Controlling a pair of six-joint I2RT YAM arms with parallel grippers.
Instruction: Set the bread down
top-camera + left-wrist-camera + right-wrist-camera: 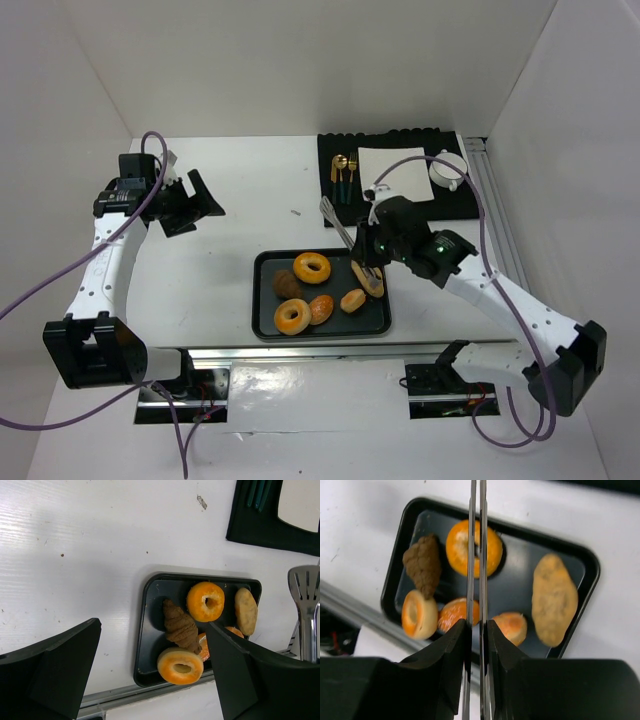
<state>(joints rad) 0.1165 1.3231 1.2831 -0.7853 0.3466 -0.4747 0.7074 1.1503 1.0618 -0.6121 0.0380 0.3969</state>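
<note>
Bread is lying in six pieces inside the shallow black rectangular tray (268, 262) near the front of the white surface (230, 180): an orange glazed ring (312, 267), a dark brown croissant (287, 285), a paler ring with a tan rim (292, 317), two small round orange buns (321, 309) and a long tan oval loaf (368, 279) at the tray's right end. The right gripper (476, 626) is squeezing shut on the slim silver metal tongs (472, 540), pressing their two arms almost together, so the tongs are carrying nothing. Their blades are reaching out above the orange glazed ring and past the tray's far rim, clear of every piece. Gripping them at the handle end is sparing the gripper itself any contact with the food. The long tan oval loaf is resting flat just beside the right gripper, which suggests it is the piece being dealt with and is already down in the tray. The left gripper (192, 205) is hanging wide open and empty, well apart to the left, probably parked there to leave the tray free for the tongs
</note>
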